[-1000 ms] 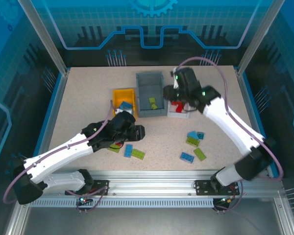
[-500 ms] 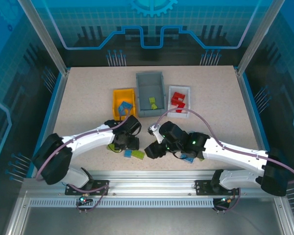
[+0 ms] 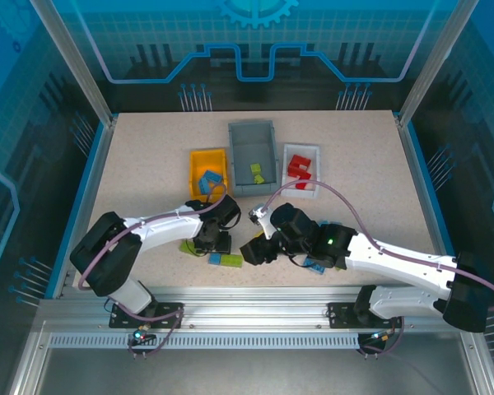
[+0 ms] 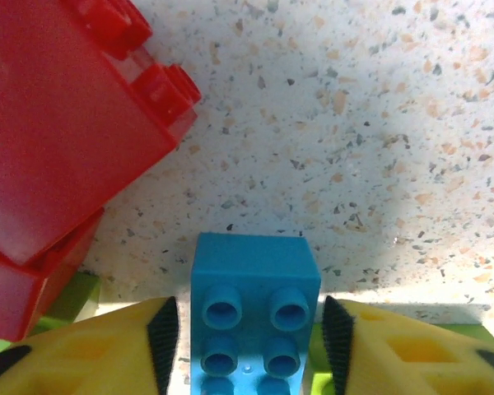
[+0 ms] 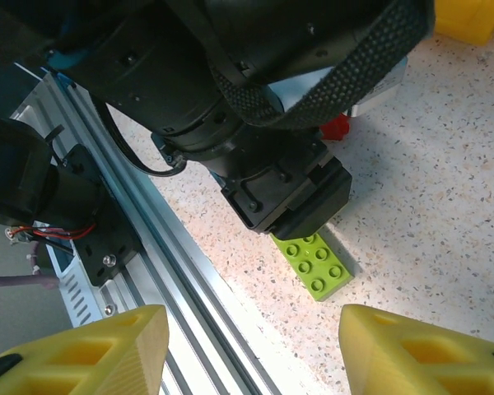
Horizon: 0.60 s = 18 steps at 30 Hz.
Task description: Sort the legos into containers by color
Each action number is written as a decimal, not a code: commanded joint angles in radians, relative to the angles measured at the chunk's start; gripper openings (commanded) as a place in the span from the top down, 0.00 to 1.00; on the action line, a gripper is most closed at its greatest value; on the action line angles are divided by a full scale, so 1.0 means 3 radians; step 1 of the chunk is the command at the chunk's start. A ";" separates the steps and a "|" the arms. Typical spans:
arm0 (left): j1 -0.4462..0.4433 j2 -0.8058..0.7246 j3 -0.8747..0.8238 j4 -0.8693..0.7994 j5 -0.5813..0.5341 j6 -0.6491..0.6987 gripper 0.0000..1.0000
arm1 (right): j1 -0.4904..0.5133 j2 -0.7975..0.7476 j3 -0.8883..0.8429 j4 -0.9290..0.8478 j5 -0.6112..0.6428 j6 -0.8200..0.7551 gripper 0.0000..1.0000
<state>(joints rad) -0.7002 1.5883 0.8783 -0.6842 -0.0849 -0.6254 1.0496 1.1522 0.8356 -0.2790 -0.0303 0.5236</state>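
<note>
A light blue lego (image 4: 253, 309) lies studs-up on the table between my left gripper's (image 4: 251, 339) black pads (image 4: 163, 337). The right pad is at its side and a thin gap shows on the left. A red lego (image 4: 62, 140) lies just to its upper left. From above, the left gripper (image 3: 214, 244) hangs over that blue lego (image 3: 216, 259) near the front edge. My right gripper (image 3: 251, 251) stands open close beside it, its yellow fingers (image 5: 82, 354) wide apart, facing a lime green lego (image 5: 314, 263). The yellow (image 3: 195, 160), grey (image 3: 253, 130) and white (image 3: 301, 149) containers stand behind.
Blue legos lie in the yellow bin, green ones in the grey bin, red ones in the white bin. Another green lego (image 3: 189, 247) lies left of the left gripper, and a blue one (image 3: 315, 265) shows under the right arm. The metal front rail (image 5: 173, 271) runs close by.
The right arm swung from the white bin down to the front middle beside the left gripper. The left gripper's jaws narrowed around the blue lego.
</note>
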 commanded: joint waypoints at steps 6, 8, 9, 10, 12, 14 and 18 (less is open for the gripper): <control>0.0006 -0.0057 0.0096 0.0000 -0.0165 0.0034 0.70 | 0.0065 0.0003 -0.0045 0.0090 0.0074 0.0065 0.44; -0.0004 -0.0232 0.0237 -0.0152 -0.0265 0.0042 0.72 | 0.0066 -0.0063 -0.0049 0.0098 0.0142 0.0073 0.44; -0.0005 -0.0308 0.0323 -0.0228 -0.0304 0.0053 0.72 | 0.0065 -0.0095 -0.0059 0.0106 0.0189 0.0083 0.45; -0.0005 -0.0406 0.0444 -0.0320 -0.0354 0.0076 0.72 | 0.0066 -0.0147 -0.0064 0.0136 0.0260 0.0092 0.45; 0.0022 -0.0518 0.0693 -0.0489 -0.0446 0.0146 0.72 | 0.0065 -0.0274 -0.0110 0.0263 0.0415 0.0111 0.45; 0.0147 -0.0545 0.0946 -0.0600 -0.0421 0.0247 0.72 | 0.0058 -0.0420 -0.0167 0.0449 0.0607 0.0106 0.45; 0.0468 -0.0412 0.1392 -0.0664 -0.0351 0.0500 0.72 | -0.0052 -0.0566 -0.0289 0.0906 0.0859 0.0085 0.43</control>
<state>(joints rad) -0.6144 1.4464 1.2366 -0.8116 -0.1730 -0.5510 1.0508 1.0073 0.7761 -0.1524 0.1349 0.5465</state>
